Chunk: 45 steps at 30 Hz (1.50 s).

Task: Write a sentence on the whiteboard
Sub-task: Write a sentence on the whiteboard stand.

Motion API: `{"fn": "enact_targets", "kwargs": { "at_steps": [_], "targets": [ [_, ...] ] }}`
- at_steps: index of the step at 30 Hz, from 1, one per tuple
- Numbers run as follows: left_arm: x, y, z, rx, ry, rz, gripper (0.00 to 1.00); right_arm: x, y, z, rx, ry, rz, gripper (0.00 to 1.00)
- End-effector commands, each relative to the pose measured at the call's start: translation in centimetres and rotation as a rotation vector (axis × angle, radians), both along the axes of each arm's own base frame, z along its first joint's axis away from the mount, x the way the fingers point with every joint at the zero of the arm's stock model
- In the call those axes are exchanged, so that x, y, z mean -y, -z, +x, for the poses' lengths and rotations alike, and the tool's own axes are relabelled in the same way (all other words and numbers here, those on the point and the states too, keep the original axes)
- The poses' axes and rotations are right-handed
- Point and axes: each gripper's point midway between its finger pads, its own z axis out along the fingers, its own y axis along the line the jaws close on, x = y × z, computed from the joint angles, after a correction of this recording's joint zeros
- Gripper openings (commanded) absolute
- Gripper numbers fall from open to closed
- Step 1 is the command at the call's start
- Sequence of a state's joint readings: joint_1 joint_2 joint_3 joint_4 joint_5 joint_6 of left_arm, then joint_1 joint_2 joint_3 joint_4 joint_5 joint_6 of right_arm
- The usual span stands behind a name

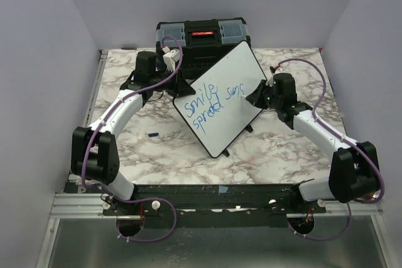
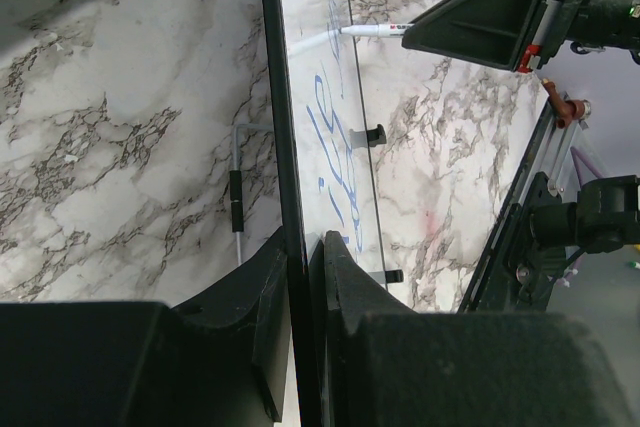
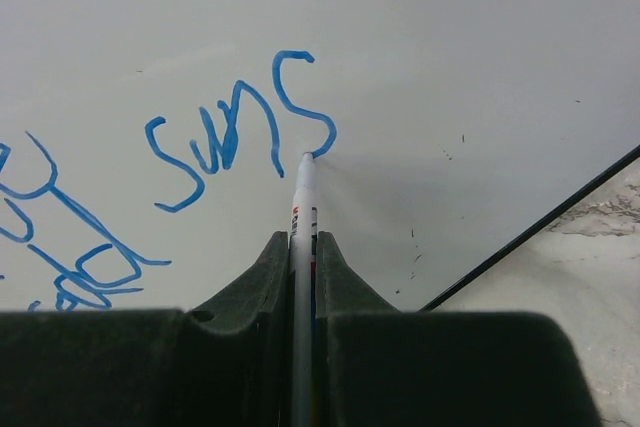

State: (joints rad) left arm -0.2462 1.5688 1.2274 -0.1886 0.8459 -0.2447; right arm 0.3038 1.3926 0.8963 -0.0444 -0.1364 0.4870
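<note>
- While the left gripper (image 2: 300,247) is clamped narrow on the black rim of the whiteboard (image 1: 242,70), the writing step is in hand and judged only partly done
- Whiteboard position: mid-counter (image 1: 157,155), in front of a black toolbox (image 1: 201,36), turned diagonally between the two arms, and apparently raised at a slant by the left grip
- State of the sentence (image 1: 210,101): blue letters read "Smile" above "spread", with "suns" to their right; the last word looks unfinished
- Right gripper (image 3: 303,247): closed narrow on a white marker (image 3: 303,197), whose barrel runs out between the fingers; its tip touches the board at the tail of the final "s"
- Next move, as judged: lift the tip, shift it just right of that "s" and begin the following letter
- Bare board lies to the right, but the rim is near in the right wrist view, so letters need to be kept compact
- Left grip must hold firm against marker pressure, or the board may pivot and smear the stroke
</note>
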Motion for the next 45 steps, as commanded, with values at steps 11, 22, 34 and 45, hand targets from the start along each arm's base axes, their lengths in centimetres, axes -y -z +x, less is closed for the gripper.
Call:
{"fn": "enact_targets", "kwargs": {
  "at_steps": [11, 22, 34, 45],
  "targets": [
    [0.2, -2.9, 0.8, 0.202, 0.027, 0.000, 0.00, 2.0, -8.5, 1.7, 0.250, 0.159, 0.039, 0.01],
    [0.2, -3.0, 0.8, 0.207, 0.027, 0.000, 0.00, 1.9, -7.9, 5.2, 0.218, 0.224, 0.016, 0.01],
    [0.2, -3.1, 0.7, 0.209, 0.027, 0.001, 0.00, 1.2, -7.1, 7.6, 0.192, 0.205, 0.019, 0.01],
    [0.2, -3.2, 0.7, 0.208, 0.030, 0.001, 0.00, 1.2, -6.2, 8.5, 0.166, 0.192, -0.001, 0.01]
  ]
}}
